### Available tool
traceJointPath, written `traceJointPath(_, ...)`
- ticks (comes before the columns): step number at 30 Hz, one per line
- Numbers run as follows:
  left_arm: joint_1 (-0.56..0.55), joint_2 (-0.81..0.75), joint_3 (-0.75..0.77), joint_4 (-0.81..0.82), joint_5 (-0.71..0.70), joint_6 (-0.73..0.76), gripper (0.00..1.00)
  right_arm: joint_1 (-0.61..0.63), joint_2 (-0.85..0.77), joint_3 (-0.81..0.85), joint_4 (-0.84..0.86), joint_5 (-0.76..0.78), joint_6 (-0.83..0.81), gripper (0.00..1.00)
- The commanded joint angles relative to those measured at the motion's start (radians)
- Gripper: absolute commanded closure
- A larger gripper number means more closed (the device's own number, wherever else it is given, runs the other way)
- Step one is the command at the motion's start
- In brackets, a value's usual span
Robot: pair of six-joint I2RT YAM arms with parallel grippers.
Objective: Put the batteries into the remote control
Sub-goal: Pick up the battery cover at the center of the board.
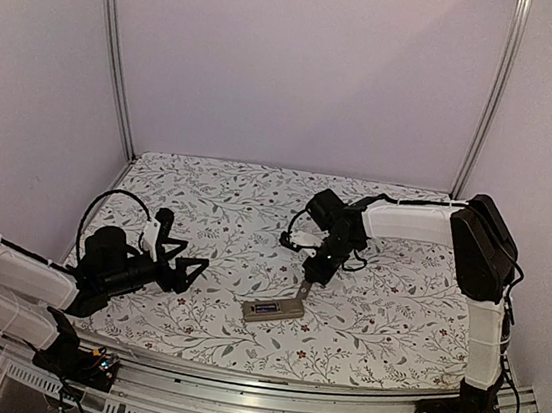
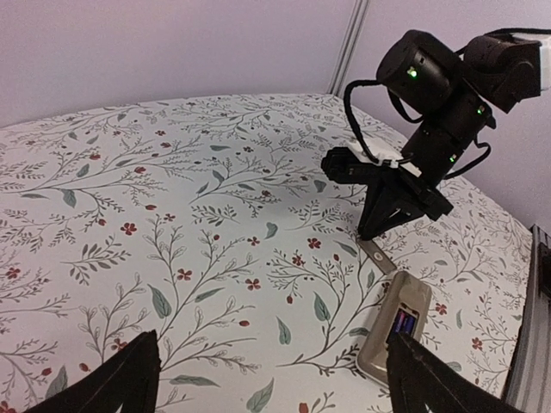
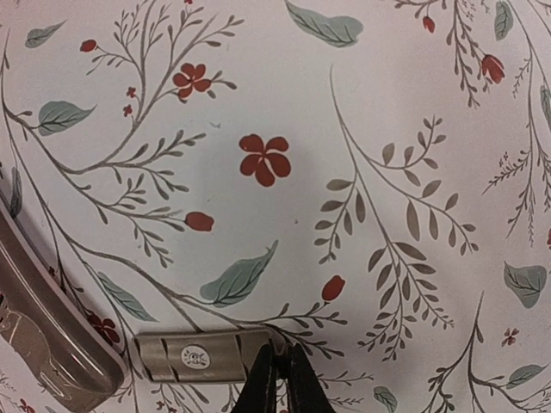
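1. Top external view: the remote control (image 1: 273,310) lies back-up close to the near edge of the bench (image 1: 237,192), about midway along it. Its loose battery cover (image 1: 301,290) lies just beside the remote's right end, on the far side.
2. In the left wrist view the recess holds something dark with a blue-and-red glint. I take that for the batteries (image 2: 403,324) already seated, though it is too small to be sure.
3. So I judge the step in hand to be refitting the cover.
4. My right end effector (image 3: 277,379) points down at the cover's end, fingers drawn together with only a slit between them. I cannot tell whether it pinches the cover's edge or merely touches it.
5. My left end effector (image 1: 183,268) hovers spread wide with nothing in it, toward the left edge and apart from the remote.
6. Next, the cover must be lined up over the recess and slid home. It is thin and flat on the floral cloth (image 3: 405,103), so I expect lifting it to be awkward, and the remote may slide unless the left side steadies it.
7. Nothing lies between cover and remote. A black cable (image 1: 293,234) loops off the right wrist above them.
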Motion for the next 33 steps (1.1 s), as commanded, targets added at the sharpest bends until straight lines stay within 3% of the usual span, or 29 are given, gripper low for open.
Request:
traceJointPath(1,-0.013,0.009,0.007,0.007,-0.008,0.011,0.09,-0.004,-0.008,-0.020,0.001,-0.002,0.007,0.96)
traceJointPath(9,-0.039,-0.005,0.014,0.004,0.014,0.032,0.11,-0.004,-0.079,-0.003,-0.009,0.080,0.049,1.00)
traceJointPath(13,-0.070,-0.023,0.031,-0.009,0.048,0.092,0.13,-0.004,-0.097,0.050,-0.058,0.211,0.141,1.00)
traceJointPath(16,-0.090,-0.044,0.074,-0.061,0.085,0.176,0.13,-0.003,-0.071,0.146,-0.179,0.279,0.228,1.00)
traceJointPath(22,-0.145,-0.024,0.194,-0.243,0.024,0.588,0.10,0.073,-0.087,0.268,-0.307,0.360,0.473,1.00)
traceJointPath(27,-0.161,0.010,0.319,-0.408,0.004,0.660,0.00,0.153,-0.128,0.308,-0.303,0.371,0.739,1.00)
traceJointPath(33,-0.253,0.078,0.395,-0.411,-0.042,0.779,0.01,0.288,-0.157,0.337,-0.226,0.409,0.915,1.00)
